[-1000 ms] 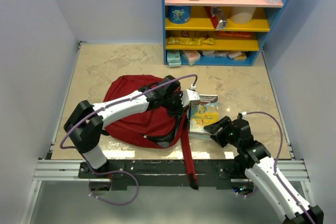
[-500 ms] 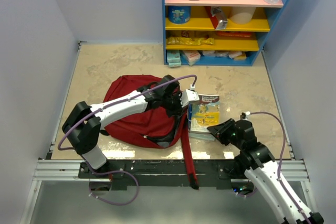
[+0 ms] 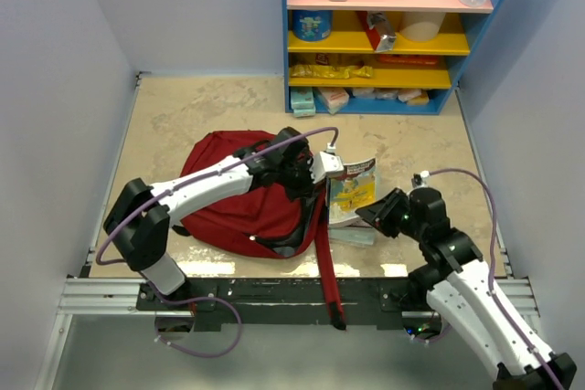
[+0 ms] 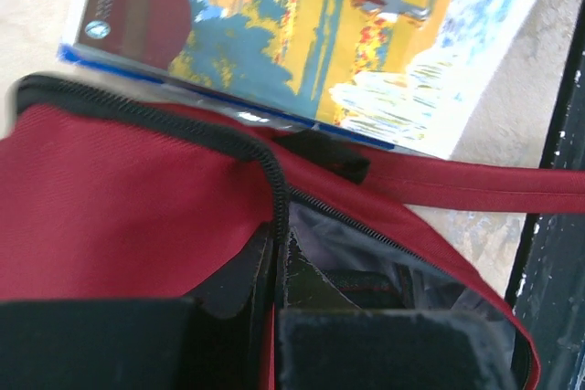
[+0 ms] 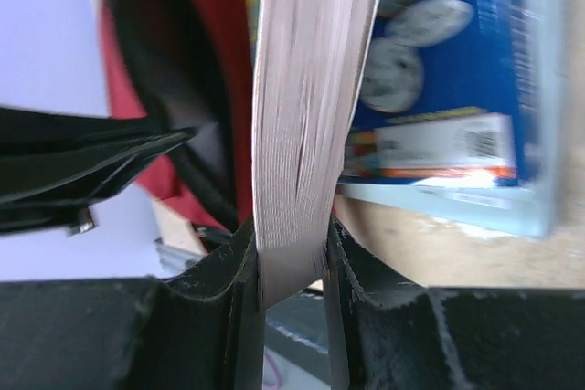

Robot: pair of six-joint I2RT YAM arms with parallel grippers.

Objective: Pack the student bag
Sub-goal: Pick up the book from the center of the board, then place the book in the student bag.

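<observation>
The dark-red student bag (image 3: 228,203) lies left of centre on the table, its opening facing right. My left gripper (image 3: 306,184) is shut on the bag's black zipper edge (image 4: 272,184) and holds the opening up, with the dark lining (image 4: 366,253) showing. My right gripper (image 3: 373,215) is shut on the page edge of a colourful book (image 3: 352,191). The book stands tilted on its side right next to the bag's opening. In the right wrist view, both fingers (image 5: 347,267) clamp the book's pages (image 5: 306,116), with the bag (image 5: 178,89) beyond.
A second, light-blue book (image 3: 355,236) lies flat under the lifted one and shows in the right wrist view (image 5: 466,79). The bag's long red strap (image 3: 327,267) runs over the front rail. A blue and yellow shelf (image 3: 388,38) with items stands at the back.
My right gripper has risen and moved toward the bag, tipping the colourful book from flat up onto its edge. My left gripper has stayed on the bag's opening and shifted slightly.
</observation>
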